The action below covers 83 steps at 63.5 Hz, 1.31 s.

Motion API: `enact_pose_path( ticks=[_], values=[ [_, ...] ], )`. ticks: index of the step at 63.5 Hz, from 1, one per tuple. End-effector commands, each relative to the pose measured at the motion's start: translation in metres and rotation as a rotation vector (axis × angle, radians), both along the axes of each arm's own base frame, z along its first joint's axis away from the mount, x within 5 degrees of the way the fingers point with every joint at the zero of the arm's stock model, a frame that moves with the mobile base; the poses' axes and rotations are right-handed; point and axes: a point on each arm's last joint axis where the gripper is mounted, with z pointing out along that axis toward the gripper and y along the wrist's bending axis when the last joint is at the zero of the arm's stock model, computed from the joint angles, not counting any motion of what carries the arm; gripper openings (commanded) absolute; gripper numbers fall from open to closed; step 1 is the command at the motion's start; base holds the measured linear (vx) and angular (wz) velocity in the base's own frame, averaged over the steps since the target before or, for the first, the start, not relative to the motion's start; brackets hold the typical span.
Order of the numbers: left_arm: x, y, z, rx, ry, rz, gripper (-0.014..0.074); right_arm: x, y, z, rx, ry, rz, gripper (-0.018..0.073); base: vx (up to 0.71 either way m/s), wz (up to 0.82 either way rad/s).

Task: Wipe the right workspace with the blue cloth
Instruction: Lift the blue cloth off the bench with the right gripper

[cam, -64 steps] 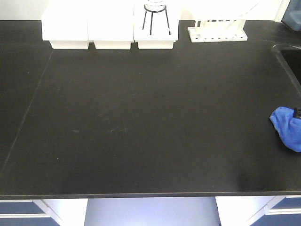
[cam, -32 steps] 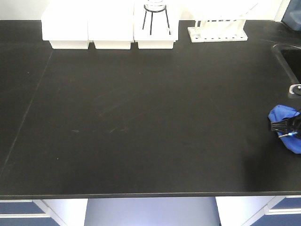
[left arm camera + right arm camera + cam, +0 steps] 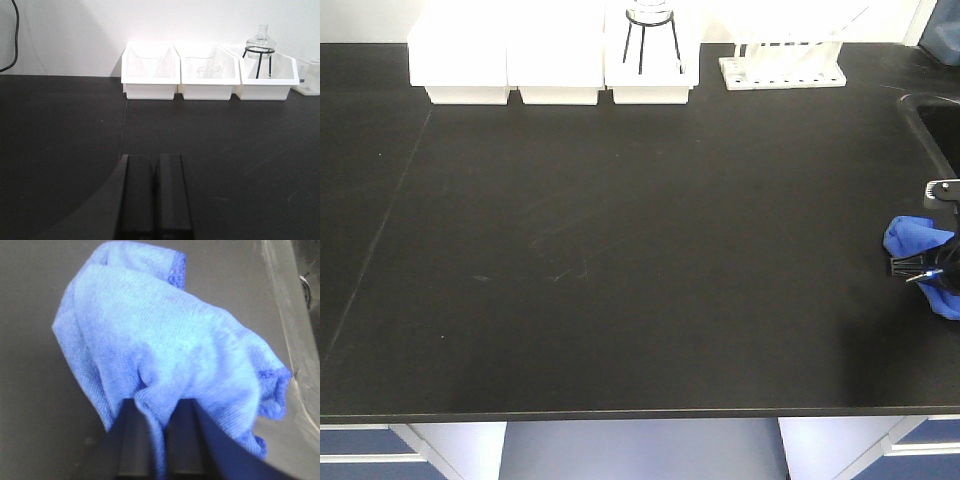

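Near the desk's right edge, just in front of the sink, the right hand grips the blue cloth: bright blue, fuzzy, crumpled into folds, darker hem showing; the left hand is clenched.

A laboratory: a matte black worktop carries three white bins against the wall. A glass flask on a wire stand sits in the rightmost bin, with a white rack and a sink further right.
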Motion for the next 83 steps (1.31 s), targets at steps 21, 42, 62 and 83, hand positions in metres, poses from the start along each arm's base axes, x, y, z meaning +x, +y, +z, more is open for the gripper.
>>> enact_pose_path(
  ticks=[21,42,62,83],
  values=[
    [0.0,-0.001,-0.002,-0.009,-0.068,-0.016,-0.0006,-0.039,0.032,0.126,-0.049,-0.354,-0.007,-0.0004,0.0,0.0],
    [0.0,-0.001,-0.002,-0.009,-0.068,-0.016,-0.0006,-0.105,0.072,0.175,0.093,-0.431,-0.003,-0.0003,0.0,0.0],
    [0.0,-0.001,-0.002,-0.009,-0.068,-0.016,-0.0006,-0.156,0.06,0.185,0.05,-0.422,-0.026,-0.0003,0.0,0.0],
    [0.0,-0.001,-0.002,-0.009,-0.068,-0.016,-0.0006,-0.193,0.053,0.159,0.047,-0.457,-0.025,-0.0001,0.0,0.0]
  ],
)
